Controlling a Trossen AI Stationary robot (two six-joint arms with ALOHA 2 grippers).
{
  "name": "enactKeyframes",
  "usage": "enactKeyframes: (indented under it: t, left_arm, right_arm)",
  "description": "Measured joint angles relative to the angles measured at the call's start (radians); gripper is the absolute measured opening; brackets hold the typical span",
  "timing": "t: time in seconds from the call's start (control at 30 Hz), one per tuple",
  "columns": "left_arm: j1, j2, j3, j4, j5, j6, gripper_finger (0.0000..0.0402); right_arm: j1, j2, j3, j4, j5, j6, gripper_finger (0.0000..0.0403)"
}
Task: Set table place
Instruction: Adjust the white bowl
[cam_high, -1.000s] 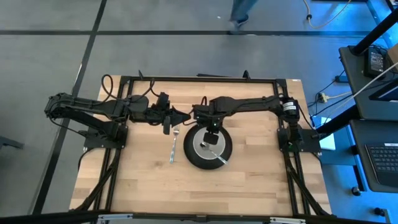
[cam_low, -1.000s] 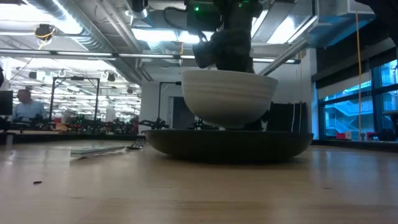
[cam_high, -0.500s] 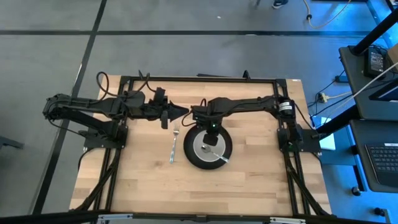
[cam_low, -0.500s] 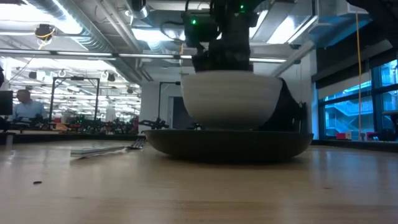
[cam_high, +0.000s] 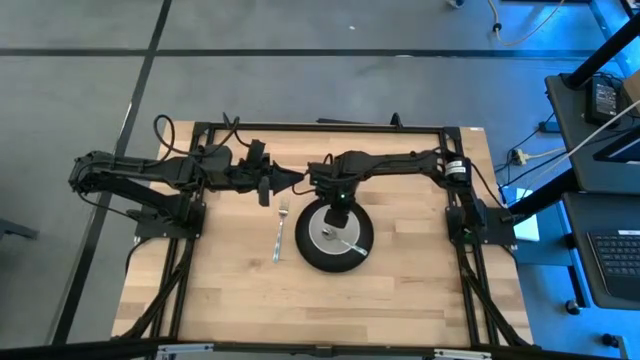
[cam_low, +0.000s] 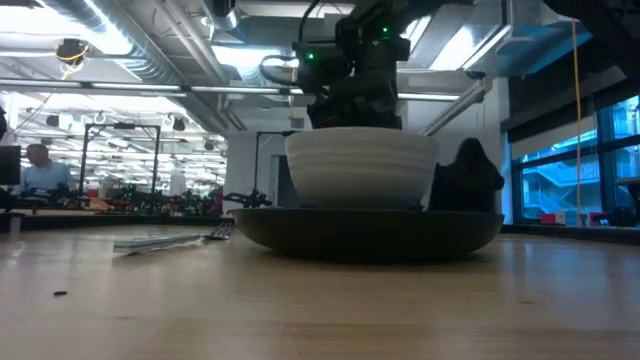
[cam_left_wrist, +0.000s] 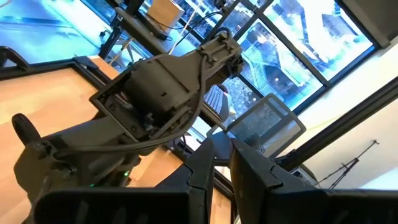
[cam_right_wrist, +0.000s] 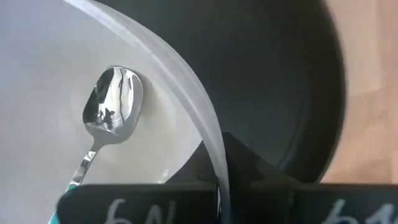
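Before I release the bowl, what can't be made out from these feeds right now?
- Bowl base: low view, hidden by the plate rim, so seated or not is unclear.
- Spoon handle end: right wrist view, cut off.
- Fork tines: high view, too small.

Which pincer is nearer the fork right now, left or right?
Right. The left pincer hangs high above the fork tines' end; the right pincer grips the bowl rim over the plate, nearer the fork.
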Motion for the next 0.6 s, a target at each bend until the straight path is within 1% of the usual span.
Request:
enactKeyframes:
  t: [0.13,0.23,0.43,0.6]
  left_arm:
    - [0.0,0.0,0.0,0.0,0.0,0.0,0.0043]
    - [0.0,0.0,0.0,-0.001,0.0,0.0,0.0043]
    - [0.0,0.0,0.0,-0.001,0.0,0.0,0.0043]
    - [0.0,0.0,0.0,-0.001,0.0,0.0,0.0043]
  right_arm:
    - [-0.006,0.0,-0.03,0.003,-0.05,0.0,0.0007]
    - [-0.005,0.0,-0.043,0.009,-0.036,0.002,0.0008]
    - [-0.005,0.0,-0.043,0.066,-0.036,0.004,0.0008]
    - [-0.005,0.0,-0.043,0.075,-0.035,0.003,0.0009]
